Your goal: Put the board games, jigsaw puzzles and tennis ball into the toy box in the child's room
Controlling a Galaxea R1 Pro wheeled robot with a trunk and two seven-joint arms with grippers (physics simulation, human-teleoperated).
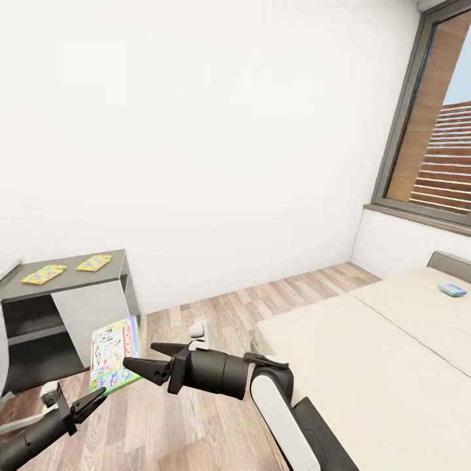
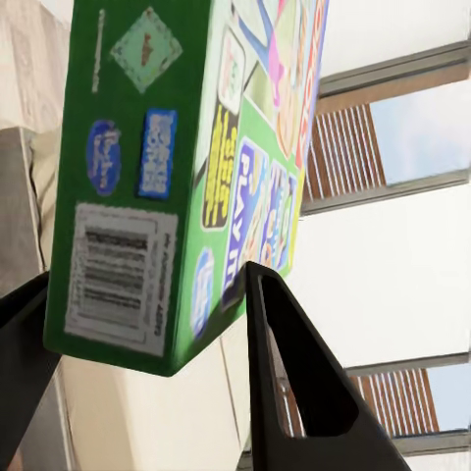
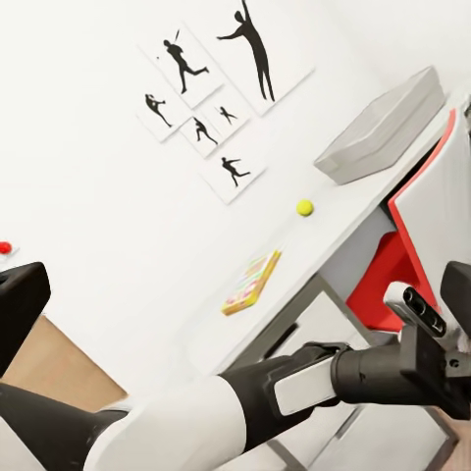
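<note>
Grips the green game (image 1: 114, 353) in the left pincer (image 1: 88, 402) at lower left of the head view, pinched by its lower edge and standing on end, probably for the carry to the toy box (image 3: 383, 128). Shows in the left wrist view as a green-sided card box with a barcode label, blue badges and a multicoloured printed face, clamped between both fingers (image 2: 294, 392).

Hangs wide and empty just beside it: the right pincer (image 1: 139, 356), apparently free for a second pick.

Lies at far right on the bed (image 1: 366, 366): the blue game (image 1: 452, 289), well apart from both pincers.

Sit at left on the dark cabinet (image 1: 72, 278): 2 puzzles (image 1: 43, 274).

Carries, in the right wrist view, the grey toy box, the ball (image 3: 305, 207) and a 3rd game (image 3: 252, 282): the pale bench (image 3: 324, 235).
</note>
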